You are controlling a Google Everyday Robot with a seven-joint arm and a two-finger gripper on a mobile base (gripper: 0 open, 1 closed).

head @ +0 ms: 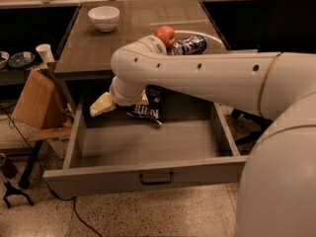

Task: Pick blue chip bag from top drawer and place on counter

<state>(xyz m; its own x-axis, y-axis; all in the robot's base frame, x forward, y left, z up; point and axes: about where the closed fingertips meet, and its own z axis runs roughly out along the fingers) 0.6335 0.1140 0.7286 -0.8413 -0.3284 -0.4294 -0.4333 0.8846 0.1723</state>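
The top drawer (148, 174) stands pulled open below the counter (94, 51). The blue chip bag (149, 106), dark with white lettering, is at the back of the drawer, partly hidden by my arm. My gripper (101, 104), cream-coloured, is down inside the drawer at the back left, just left of the bag. I cannot tell whether it touches the bag. My big white arm crosses the view from the right and covers the drawer's right back corner.
On the counter sit a white bowl (103, 18), a red apple (165, 34) and a blue-and-silver can (190, 45) inside the white circle outline. A cardboard box (37, 100) and a paper cup (44, 53) stand left of the drawer. The drawer handle (156, 177) faces me.
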